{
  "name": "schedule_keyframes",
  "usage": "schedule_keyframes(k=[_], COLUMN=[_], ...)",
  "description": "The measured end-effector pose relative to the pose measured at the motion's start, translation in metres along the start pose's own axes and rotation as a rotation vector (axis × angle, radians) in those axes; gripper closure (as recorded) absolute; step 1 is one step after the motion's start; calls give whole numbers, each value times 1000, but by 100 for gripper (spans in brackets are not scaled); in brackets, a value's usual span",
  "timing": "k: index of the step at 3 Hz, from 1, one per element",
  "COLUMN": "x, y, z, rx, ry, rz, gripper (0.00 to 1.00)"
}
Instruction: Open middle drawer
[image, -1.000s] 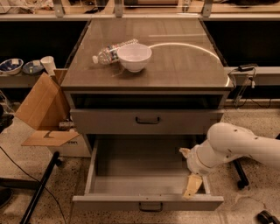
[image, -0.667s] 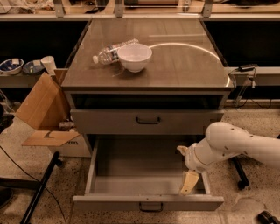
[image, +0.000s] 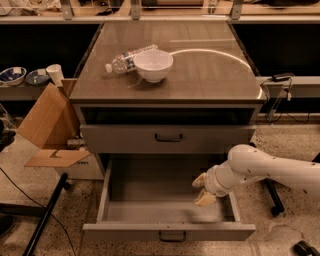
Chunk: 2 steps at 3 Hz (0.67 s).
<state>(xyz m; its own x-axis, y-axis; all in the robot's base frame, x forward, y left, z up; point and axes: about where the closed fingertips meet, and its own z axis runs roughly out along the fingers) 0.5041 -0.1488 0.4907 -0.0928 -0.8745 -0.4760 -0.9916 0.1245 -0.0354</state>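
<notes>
middle drawer (image: 165, 200): pulled out from cabinet (image: 165, 98) front | gripper (image: 202, 190): fingers apart, gripping nothing, low at cabinet's right front, inside that drawer | 1 bowl (image: 153, 65), 1 bottle (image: 127, 58): on cabinet top

Dim, warm indoor scene lit from above. The cabinet top (image: 210, 80) carries a thin curved arc of glare (image: 215, 51) to the right of the white bowl (image: 153, 65), which is the brightest object. The recess under that top and the spaces on both sides of the cabinet lie in deep shadow. The middle drawer (image: 150, 197), pulled out below, is evenly grey and darkens toward its back. The gripper (image: 202, 190), fingers apart, hangs pale and slightly smeared over the drawer's right side.
</notes>
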Motion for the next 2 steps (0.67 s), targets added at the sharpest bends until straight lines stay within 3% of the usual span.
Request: schedule_keyframes(k=[2], x=[16], y=[10], z=[38], rx=[-42], ry=[2], rz=[25], gripper=[96])
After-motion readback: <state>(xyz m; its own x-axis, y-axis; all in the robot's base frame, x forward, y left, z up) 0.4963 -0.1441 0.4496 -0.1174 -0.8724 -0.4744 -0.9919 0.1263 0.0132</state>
